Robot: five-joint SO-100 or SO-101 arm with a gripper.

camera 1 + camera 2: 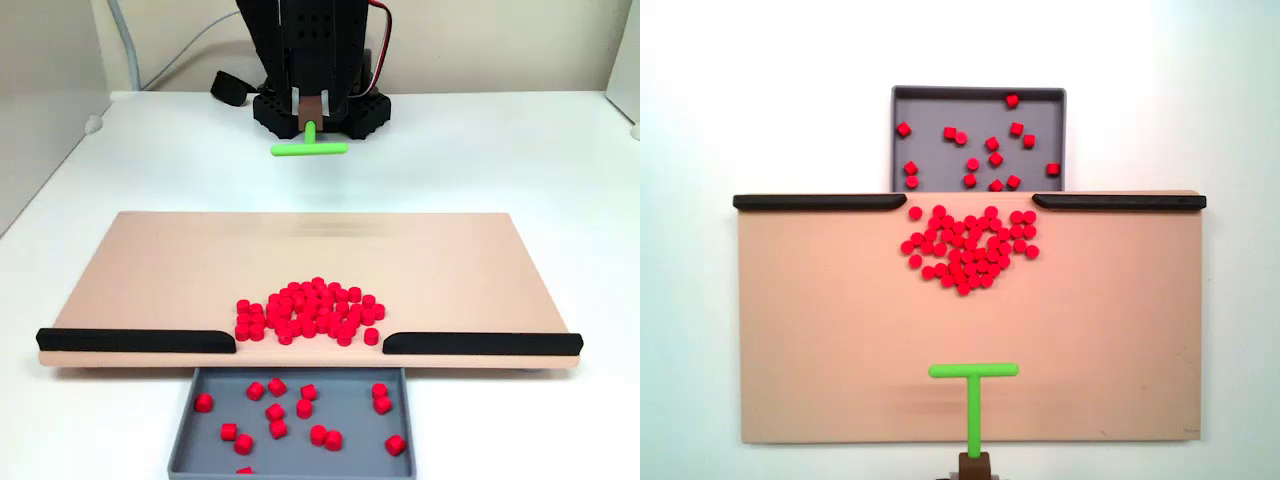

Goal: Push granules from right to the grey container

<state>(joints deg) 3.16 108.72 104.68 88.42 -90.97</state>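
Observation:
The granules (308,312) (970,250) lie in a dense red pile on the peach board (180,270) (820,320), right at the gap between its two black strips. Several more lie scattered inside the grey container (350,422) (940,105), which sits against the board's edge below that gap. My gripper (310,112) (975,462) is shut on the stem of a green T-shaped pusher (309,149) (974,371). In a fixed view the pusher's crossbar hovers over the board's edge nearest the arm, well apart from the pile.
Black strips (130,340) (480,343) line the board's edge on both sides of the gap. The arm's black base (365,112) stands on the white table behind the board, with a black strap (228,88) and cables beside it.

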